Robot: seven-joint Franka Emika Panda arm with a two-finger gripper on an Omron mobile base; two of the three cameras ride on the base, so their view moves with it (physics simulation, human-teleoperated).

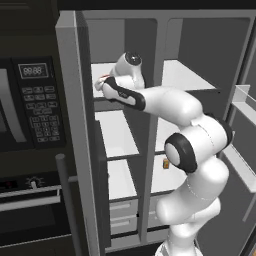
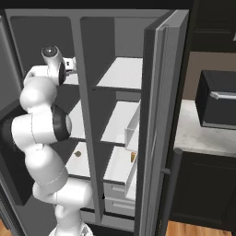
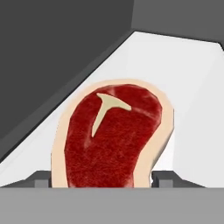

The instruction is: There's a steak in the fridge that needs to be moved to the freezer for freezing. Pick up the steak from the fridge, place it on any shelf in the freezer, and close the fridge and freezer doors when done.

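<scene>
White freezer shelf (image 3: 192,87) lies under your claw (image 3: 101,181), which grips the steak (image 3: 111,140) by its near edge; it looks floppy and slippery, so squeeze firmly.

A flat slab of raw steak (image 3: 114,140) is deep mottled red with a pale cream fat rim and a cream T-shaped bone mark; the flat shelf (image 3: 192,87) under it is plain white, against matte grey compartment walls (image 3: 57,52); a small amber-yellow box (image 1: 165,163) sits lower
</scene>
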